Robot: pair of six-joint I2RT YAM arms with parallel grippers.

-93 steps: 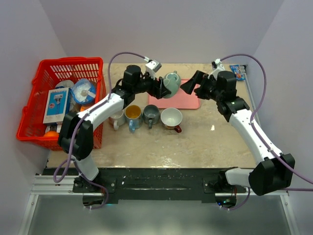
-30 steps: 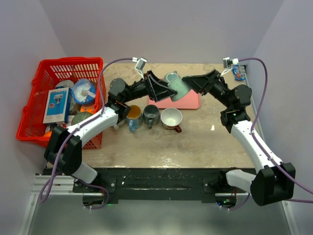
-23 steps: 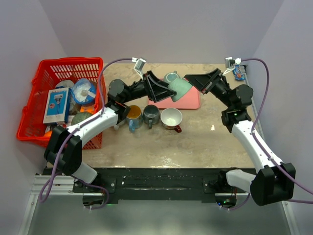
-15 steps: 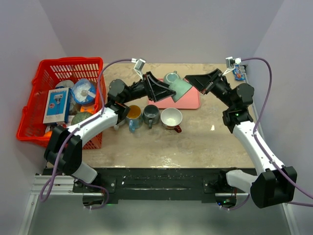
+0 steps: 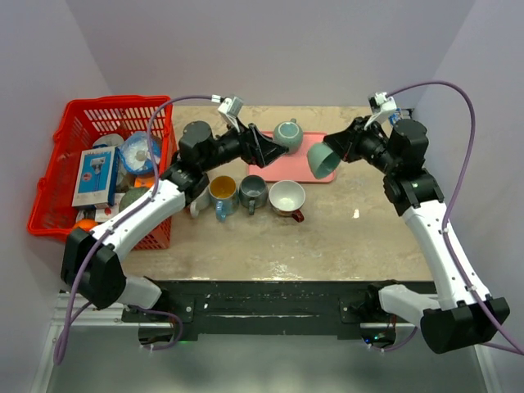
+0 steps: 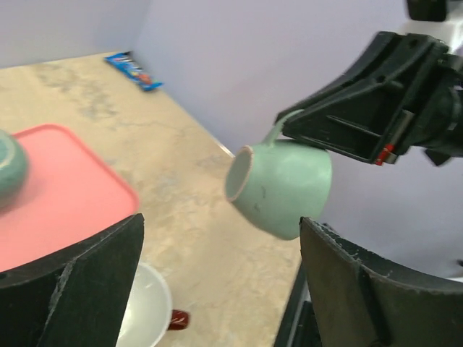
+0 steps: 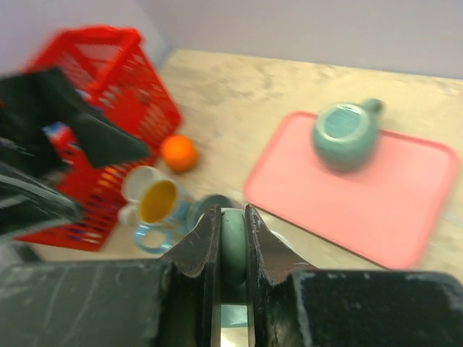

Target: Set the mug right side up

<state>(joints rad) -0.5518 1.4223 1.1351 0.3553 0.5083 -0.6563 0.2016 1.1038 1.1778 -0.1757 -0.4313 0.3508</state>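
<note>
The right pincer (image 7: 231,233) pinched the pale green mug (image 5: 322,161), holding it on its side in the air above the desk (image 5: 327,237), by the pink tray's (image 5: 282,170) right end. The left pincer (image 5: 277,146) stood spread and empty, near another green mug (image 5: 287,131) on the tray.

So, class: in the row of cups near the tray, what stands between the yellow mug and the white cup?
A grey mug stands between the yellow mug and the white cup. The top view shows it.
</note>
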